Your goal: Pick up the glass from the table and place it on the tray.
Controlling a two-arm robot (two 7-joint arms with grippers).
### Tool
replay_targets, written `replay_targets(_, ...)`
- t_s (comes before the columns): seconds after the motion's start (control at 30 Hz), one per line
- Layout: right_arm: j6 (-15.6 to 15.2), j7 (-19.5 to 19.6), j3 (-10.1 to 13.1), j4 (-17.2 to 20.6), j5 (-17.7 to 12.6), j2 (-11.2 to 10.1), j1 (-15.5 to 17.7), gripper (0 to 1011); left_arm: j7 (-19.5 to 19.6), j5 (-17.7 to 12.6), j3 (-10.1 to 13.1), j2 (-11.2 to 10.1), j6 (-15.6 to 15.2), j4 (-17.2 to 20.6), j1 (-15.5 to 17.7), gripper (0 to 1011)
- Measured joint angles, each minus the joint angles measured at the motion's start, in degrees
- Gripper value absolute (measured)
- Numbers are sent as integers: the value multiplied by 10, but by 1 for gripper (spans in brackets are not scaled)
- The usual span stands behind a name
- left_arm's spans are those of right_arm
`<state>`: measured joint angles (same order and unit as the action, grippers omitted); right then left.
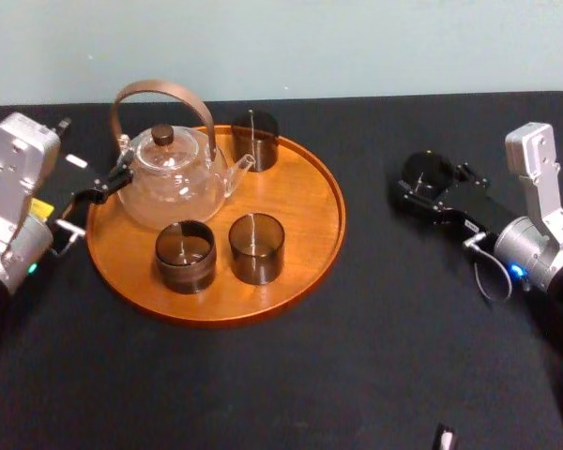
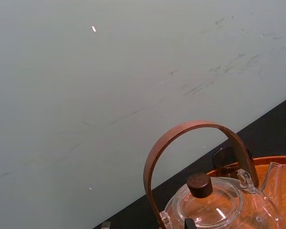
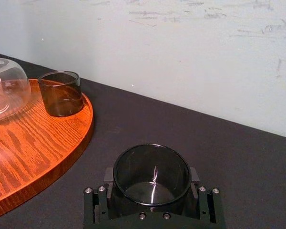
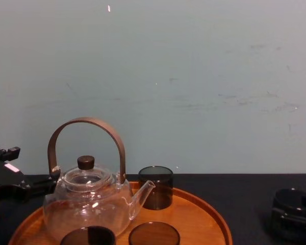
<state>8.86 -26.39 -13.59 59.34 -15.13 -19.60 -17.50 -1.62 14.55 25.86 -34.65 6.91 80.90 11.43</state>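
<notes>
on the matte black table [image 1: 385,328], well right of the tray [image 1: 305,220], the right gripper [image 1: 422,187] has its fingers closed around the smoked glass tumbler [image 3: 151,172]. the smooth, thin-walled cylinder could slip from a loose hold, or clip the round wooden tray's low rim, the three tumblers [image 1: 256,248] or the clear teapot [image 1: 174,183]. the left gripper [image 1: 111,180] sits beside the teapot.
</notes>
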Motion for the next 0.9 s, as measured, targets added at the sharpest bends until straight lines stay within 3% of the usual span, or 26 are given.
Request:
replay_targets(0.4, -1, 6, 1, 23, -1, -5, 12, 905, 0, 0, 0, 0, 0, 0, 0, 1001)
replay_targets(0.9, -6, 6, -8, 93, 2, -13, 35, 905, 0, 0, 0, 0, 0, 0, 0, 1001)
